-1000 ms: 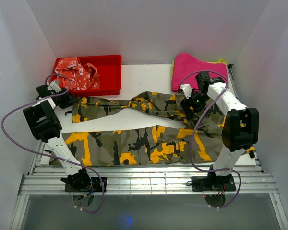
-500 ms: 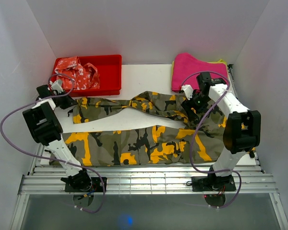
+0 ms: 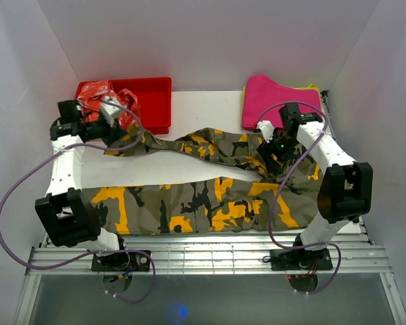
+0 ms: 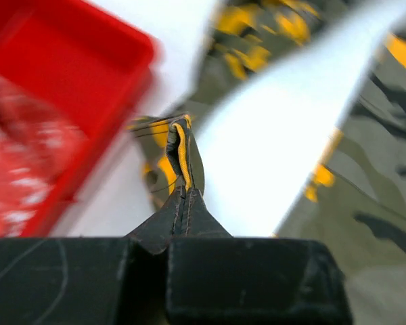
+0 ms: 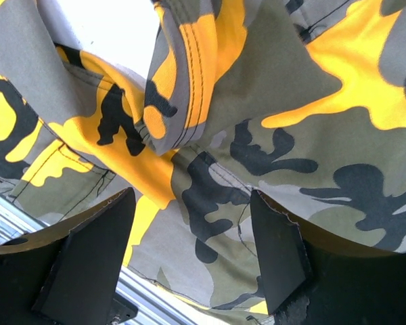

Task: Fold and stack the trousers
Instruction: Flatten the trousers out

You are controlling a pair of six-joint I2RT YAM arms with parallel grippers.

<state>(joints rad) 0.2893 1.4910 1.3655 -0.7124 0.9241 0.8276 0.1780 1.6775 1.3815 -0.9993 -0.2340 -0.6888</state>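
My left pincer [image 4: 183,195] is pressed together on the cuff [image 4: 181,145] of the far leg of the long camouflage-print cloth trousers [image 3: 203,203], patched in olive, grey, black and orange-yellow. A second ago this pincer sat low at the left end of that leg, with the cuff lying flat. Since then the left arm has stretched out and swung. The cuff is now raised off the white surface [image 3: 203,108], close to the front edge of the red plastic bin [image 3: 155,101] that holds a red-and-white patterned garment [image 3: 105,98]. The far leg has drawn into a narrower, rumpled band.

My right pincer [image 5: 189,203] has barely moved. It hangs spread over the seat of the trousers and grips nothing. I cannot tell whether its fingertips touch the cloth.

I judge that the first fold has begun: the far leg is in hand and ready to be carried toward the near leg.

The trousers lie across the middle and near side of the surface. Their long axis runs left to right, with the waist at the right and both cuffs pointing left. The near leg lies flat along the near edge. The far leg angles away toward the back left, so bare surface shows as a wedge between the two legs. A plain pink folded cloth [image 3: 274,98] sits at the back right, just beyond the waist.
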